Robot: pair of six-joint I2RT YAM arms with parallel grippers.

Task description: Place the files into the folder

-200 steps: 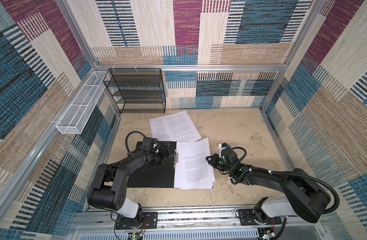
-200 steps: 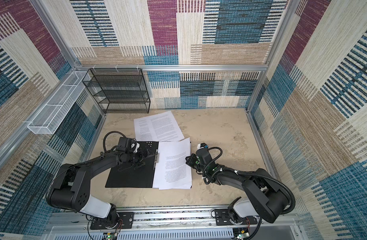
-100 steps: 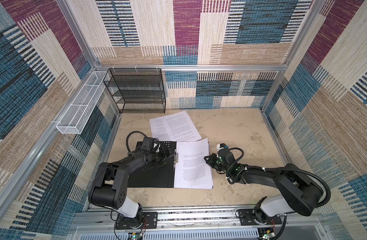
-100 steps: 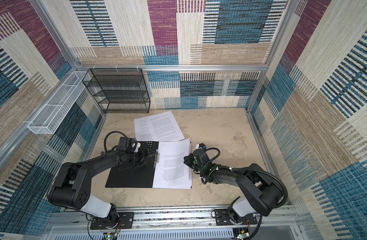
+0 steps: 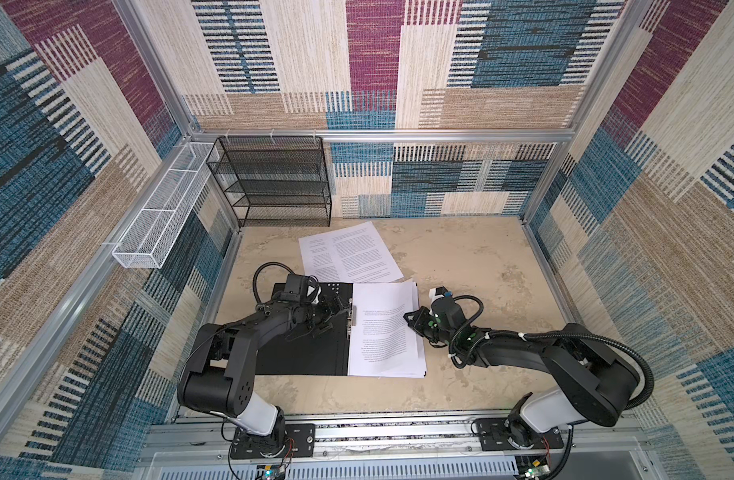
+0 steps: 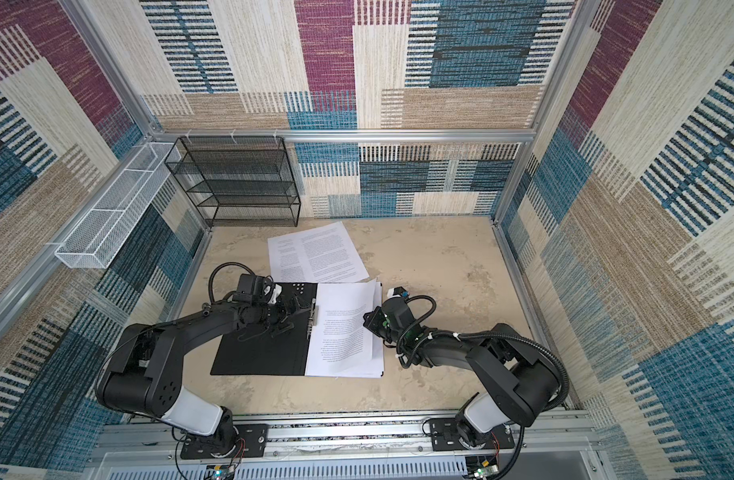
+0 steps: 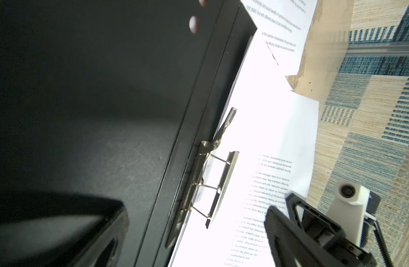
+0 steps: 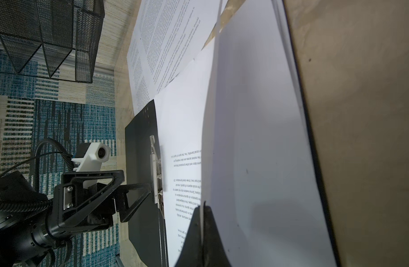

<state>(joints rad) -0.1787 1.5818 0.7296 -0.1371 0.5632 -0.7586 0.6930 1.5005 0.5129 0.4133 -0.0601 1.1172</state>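
The folder [image 5: 311, 345] lies open, black inside up, on the worktop [image 5: 481, 266] beneath the left end effector [image 5: 336, 311], whose jaws stand wide apart at the metal spine clip [image 7: 212, 185]. The files [image 5: 382, 345] are stacked on the half nearer the right end effector [image 5: 410, 321], which is clamped on the lifted edge of the top sheet [image 8: 249, 120]. Two loose sheets [image 5: 348, 257] lie just beyond both end effectors. Farther back are a black wire rack [image 5: 274, 183] and a white mesh basket [image 5: 162, 212].

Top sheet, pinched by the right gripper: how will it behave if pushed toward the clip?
Likely floppy: the sheet bows up where the right gripper pinches its edge. Pushed, it would probably buckle rather than slide. It looks thin and light, so the stack under it may shift too.
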